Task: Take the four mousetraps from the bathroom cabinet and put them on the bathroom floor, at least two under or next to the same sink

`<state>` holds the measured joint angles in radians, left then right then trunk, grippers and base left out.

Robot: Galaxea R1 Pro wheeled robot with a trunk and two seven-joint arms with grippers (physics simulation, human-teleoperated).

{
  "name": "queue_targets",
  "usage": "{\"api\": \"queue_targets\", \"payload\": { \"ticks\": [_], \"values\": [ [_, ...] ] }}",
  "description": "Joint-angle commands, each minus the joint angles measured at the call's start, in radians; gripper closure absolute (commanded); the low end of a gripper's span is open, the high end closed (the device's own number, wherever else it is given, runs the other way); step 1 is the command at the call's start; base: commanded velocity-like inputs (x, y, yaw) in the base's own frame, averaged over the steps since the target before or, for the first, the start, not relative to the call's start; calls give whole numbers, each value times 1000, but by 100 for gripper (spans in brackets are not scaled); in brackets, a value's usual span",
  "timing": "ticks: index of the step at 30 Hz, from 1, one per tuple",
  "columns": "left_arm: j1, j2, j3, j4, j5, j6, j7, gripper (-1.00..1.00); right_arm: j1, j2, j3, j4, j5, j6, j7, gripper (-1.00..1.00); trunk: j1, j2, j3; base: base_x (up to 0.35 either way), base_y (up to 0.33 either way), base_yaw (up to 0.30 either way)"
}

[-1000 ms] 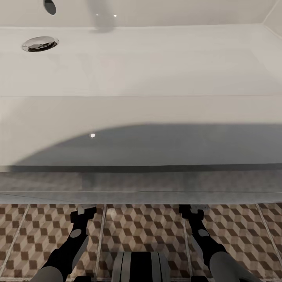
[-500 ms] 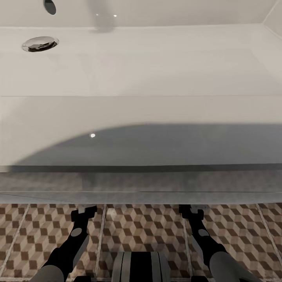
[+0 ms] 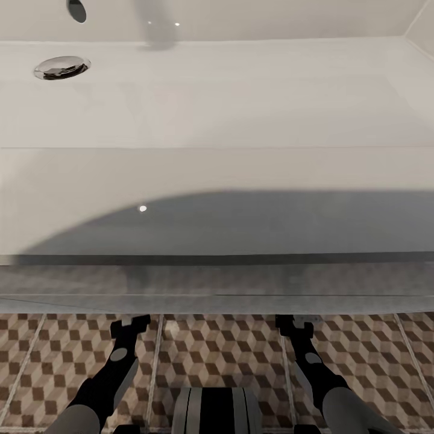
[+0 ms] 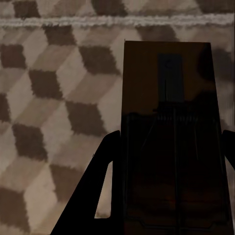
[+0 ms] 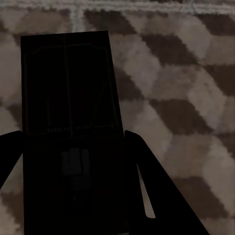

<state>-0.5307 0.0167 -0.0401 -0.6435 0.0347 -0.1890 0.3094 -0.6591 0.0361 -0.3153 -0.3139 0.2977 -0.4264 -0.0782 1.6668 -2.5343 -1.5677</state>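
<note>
In the left wrist view a dark mousetrap (image 4: 169, 83) sticks out between the two fingers of my left gripper (image 4: 171, 139), which is shut on it just above the cube-pattern bathroom floor (image 4: 54, 112). In the right wrist view my right gripper (image 5: 72, 139) is shut on a second mousetrap (image 5: 68, 73) over the same floor (image 5: 181, 98). Both traps sit in deep shadow. In the head view my left arm (image 3: 123, 352) and right arm (image 3: 306, 352) reach under the front edge of the white sink (image 3: 217, 96), which hides the fingertips. The cabinet is out of view.
The sink's wide white basin has a chrome drain (image 3: 62, 67) at the back left. Its front edge (image 3: 217, 260) overhangs the patterned floor (image 3: 217, 349). My own base (image 3: 216, 410) sits between the arms. Pale grout lines (image 4: 117, 20) cross the tiles.
My left arm has shifted slightly, its forearm swinging a little to the right. The right arm, the sink and the camera have not moved.
</note>
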Motion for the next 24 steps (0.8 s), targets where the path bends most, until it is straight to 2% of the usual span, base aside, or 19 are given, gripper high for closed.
{"api": "queue_targets", "payload": {
  "ticks": [1,24],
  "values": [
    [-1,1,-4,1,2,-3,8,100,-1,1,-5,0,8,-3,-2,100,0,0,0,0,0,0],
    [-17,-2,-4,1,6,-6,7,100,-1,1,-4,1,9,-5,-2,100,0,0,0,0,0,0]
  ]
}}
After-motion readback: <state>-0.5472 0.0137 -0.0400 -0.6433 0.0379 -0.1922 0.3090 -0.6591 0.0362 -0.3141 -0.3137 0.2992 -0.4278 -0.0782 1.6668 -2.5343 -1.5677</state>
